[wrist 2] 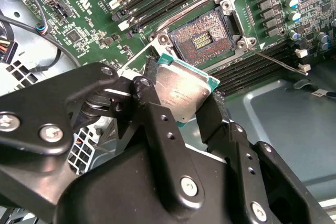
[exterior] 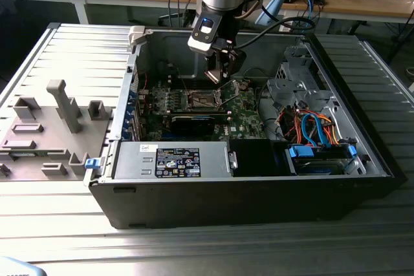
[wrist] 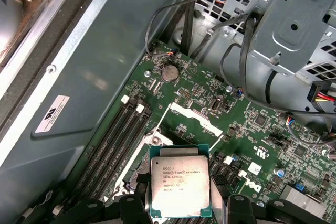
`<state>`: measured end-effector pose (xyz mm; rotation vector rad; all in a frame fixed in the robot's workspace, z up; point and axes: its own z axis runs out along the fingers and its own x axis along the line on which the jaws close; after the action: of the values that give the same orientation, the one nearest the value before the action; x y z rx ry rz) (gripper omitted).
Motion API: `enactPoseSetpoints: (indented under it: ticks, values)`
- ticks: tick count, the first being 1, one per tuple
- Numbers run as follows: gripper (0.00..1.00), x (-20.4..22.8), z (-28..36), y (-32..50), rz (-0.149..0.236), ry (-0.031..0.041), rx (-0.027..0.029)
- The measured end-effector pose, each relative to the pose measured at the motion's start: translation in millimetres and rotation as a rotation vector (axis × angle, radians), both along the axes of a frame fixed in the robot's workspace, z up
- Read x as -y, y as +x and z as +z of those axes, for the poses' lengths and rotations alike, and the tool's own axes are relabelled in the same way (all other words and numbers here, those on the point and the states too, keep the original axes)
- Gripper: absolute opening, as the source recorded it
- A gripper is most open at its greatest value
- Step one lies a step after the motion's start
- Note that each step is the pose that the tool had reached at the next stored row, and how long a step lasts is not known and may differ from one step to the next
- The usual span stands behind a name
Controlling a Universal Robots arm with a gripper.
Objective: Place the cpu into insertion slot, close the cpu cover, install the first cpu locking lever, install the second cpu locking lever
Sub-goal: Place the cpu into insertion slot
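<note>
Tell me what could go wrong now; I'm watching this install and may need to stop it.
The small square silvery-topped cpu is pinched by its edges in the black gripper near the open metal-rimmed insertion slot; it could slip. Set down skewed, it might bend the slot's exposed contacts.

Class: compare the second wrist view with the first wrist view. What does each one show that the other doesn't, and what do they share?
Second wrist view: the insertion slot lies open, with its dark contact field bare. First wrist view: a round coin battery on the green motherboard, and a grey metal drive cage beside it. Both wrist views: the cpu, metal top facing the camera, clamped between the black fingers of the gripper and not yet seated.
</note>
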<state>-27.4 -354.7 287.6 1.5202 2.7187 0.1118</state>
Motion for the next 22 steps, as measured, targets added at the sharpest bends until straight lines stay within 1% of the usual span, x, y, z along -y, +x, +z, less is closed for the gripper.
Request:
enactPoseSetpoints:
  ticks: [22]
  values:
    - [0.55, 0.0, -1.1, 0.0, -0.015, 0.0, 0.0]
